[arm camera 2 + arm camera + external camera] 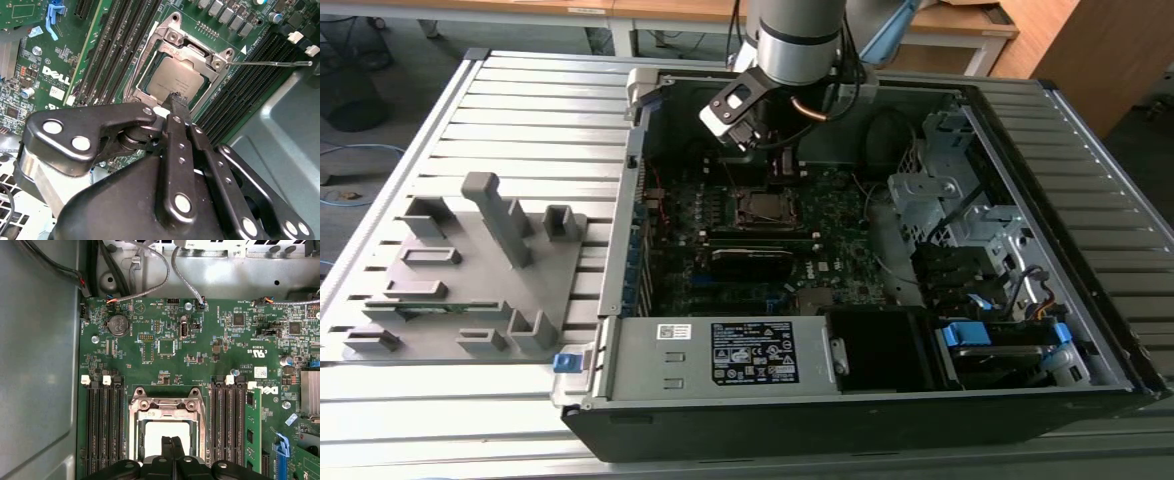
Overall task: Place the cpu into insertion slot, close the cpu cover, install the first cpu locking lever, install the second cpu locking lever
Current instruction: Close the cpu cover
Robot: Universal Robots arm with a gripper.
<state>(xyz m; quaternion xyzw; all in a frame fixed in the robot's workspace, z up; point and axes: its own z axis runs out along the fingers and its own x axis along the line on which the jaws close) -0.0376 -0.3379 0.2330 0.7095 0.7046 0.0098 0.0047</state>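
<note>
The cpu point(175, 79) sits in the insertion slot point(142, 86) under the cpu cover point(169, 36), mid-motherboard point(22, 12) between the memory slots point(115, 40). A locking lever point(270, 63) juts out, seemingly unlatched, so a skewed push could lift the cover or strain the socket. The pincer point(176, 97) is clenched and empty, its tips just over the cpu.

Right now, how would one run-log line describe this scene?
claw: shut, over cpu | cpu: in insertion slot | cpu cover: down over it | locking lever: sticking out
</note>
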